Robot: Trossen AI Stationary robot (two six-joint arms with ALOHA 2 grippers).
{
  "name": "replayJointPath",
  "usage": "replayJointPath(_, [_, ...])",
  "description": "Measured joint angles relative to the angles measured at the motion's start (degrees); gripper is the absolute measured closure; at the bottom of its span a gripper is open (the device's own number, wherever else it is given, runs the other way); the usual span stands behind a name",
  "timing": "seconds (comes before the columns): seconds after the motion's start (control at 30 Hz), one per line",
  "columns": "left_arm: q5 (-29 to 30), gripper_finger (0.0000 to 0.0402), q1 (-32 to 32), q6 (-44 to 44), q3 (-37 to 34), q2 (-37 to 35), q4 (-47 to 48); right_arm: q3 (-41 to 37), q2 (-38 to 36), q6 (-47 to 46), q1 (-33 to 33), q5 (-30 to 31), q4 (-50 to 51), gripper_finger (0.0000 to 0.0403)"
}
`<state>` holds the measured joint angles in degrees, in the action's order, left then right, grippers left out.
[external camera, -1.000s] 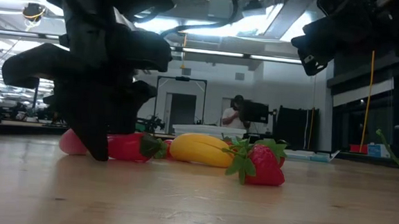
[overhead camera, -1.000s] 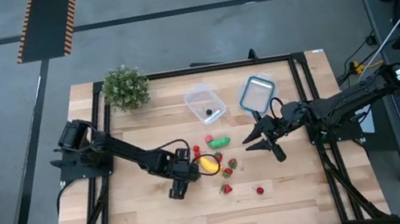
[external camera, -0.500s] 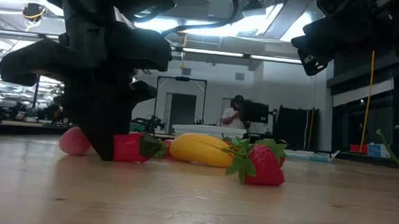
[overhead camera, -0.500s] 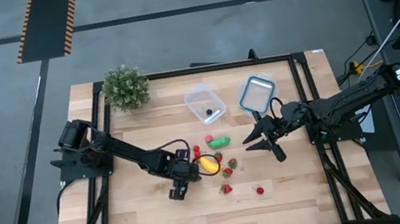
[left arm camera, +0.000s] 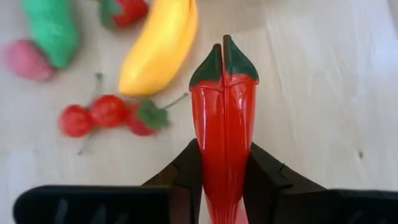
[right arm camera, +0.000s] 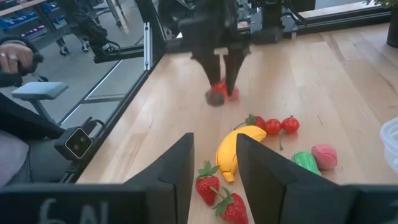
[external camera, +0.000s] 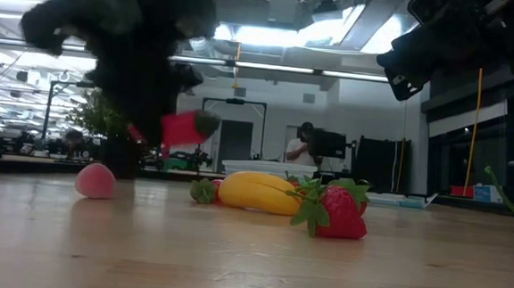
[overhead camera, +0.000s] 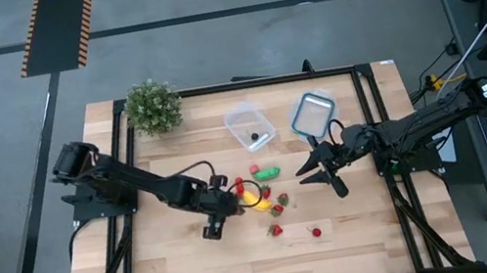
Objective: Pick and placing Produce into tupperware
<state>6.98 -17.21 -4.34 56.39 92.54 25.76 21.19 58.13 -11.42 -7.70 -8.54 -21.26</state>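
One red pepper (left arm camera: 224,130), long and glossy with a dark green tip, is clamped between the fingers of the left pincer (overhead camera: 231,196) and hangs clear of the tabletop (overhead camera: 176,267) (pale wood planks inside a black frame). Below it lie the yellow banana (left arm camera: 158,46), a green piece (left arm camera: 50,31), a pink piece (external camera: 96,181) and strawberries (external camera: 333,209). The clear container (overhead camera: 250,125) sits farther back, near a blue-rimmed lid (overhead camera: 312,113) and a potted plant (overhead camera: 152,106). The right pincer (overhead camera: 321,172) hovers beside the fruit, fingers spread and empty. Beyond the tabletop, a person (external camera: 303,145) stands in a lit workshop.
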Motion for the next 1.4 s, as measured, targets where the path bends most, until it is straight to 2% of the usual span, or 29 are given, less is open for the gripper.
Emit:
replayJointPath(0.3, [3.45, 0.0328, -0.26, 0.00, -0.48, -11.50, 1.80, 0.00, 0.00, 0.11, -0.02, 0.00, 0.96, 0.0281])
replayJointPath(0.5, [6.02, 0.0328, -0.48, -2.57, -5.83, -19.39, 0.02, 0.00, 0.00, 0.04, -0.09, 0.00, 1.52, 0.0281])
replayJointPath(0.73, [6.05, 0.0328, -0.57, -2.64, -17.49, -26.50, -16.48, 0.00, 0.00, 0.04, -0.11, 0.00, 1.86, 0.0281])
replayJointPath(0.97, [5.56, 0.0328, -0.59, -2.62, -29.23, -28.49, -37.54, 0.00, 0.00, 0.08, -0.11, 0.00, 1.84, 0.0281])
replayJointPath(1.1, [2.40, 0.0328, -0.52, -1.56, -33.50, -28.49, -49.02, 0.00, 0.00, 0.08, -0.11, 0.00, 1.87, 0.0281])
replayJointPath(1.27, [-0.74, 0.0328, -0.55, -1.29, -36.10, -28.49, -55.18, 0.00, 0.00, 0.04, -0.11, 0.00, 1.89, 0.0281])
replayJointPath(1.4, [0.05, 0.0328, -0.52, -1.25, -36.49, -28.49, -56.04, 0.00, 0.00, 0.08, -0.11, 0.00, 1.86, 0.0281])
